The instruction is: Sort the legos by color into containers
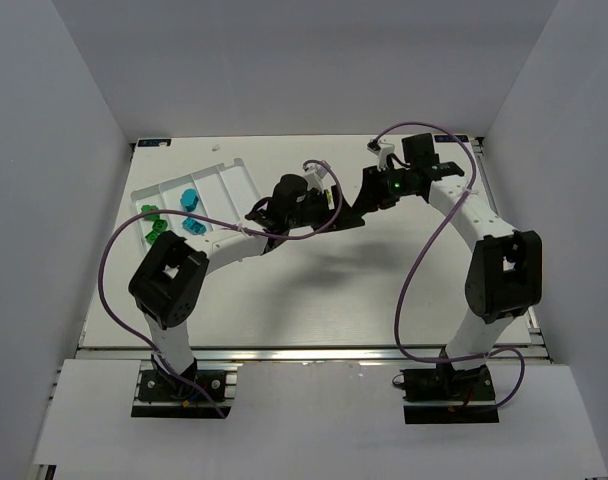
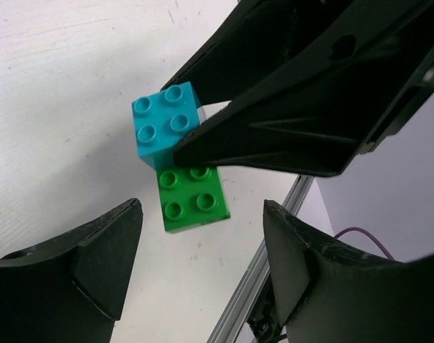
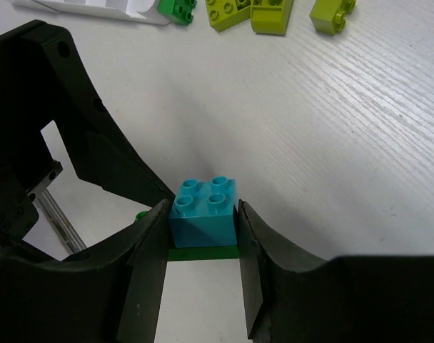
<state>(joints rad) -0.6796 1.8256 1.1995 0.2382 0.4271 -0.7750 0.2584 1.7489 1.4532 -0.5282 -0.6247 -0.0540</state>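
Clamping cyan brick [image 3: 203,212] atop green brick [image 2: 192,201], right gripper [image 3: 203,223] jaws snug; left gripper [image 2: 201,225] jaws wide, empty.

top brick [image 3: 203,209] on btm brick [image 2: 193,201], tray [image 1: 224,185] L

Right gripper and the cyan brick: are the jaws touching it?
Touching. Right wrist view: the right gripper has both jaws flush against opposite sides of the cyan brick, with no gap visible.

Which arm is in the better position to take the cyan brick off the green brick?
Right. The right hand has a finger against each side of the cyan brick, which sits on the green brick. The left hand is open, apart from both.
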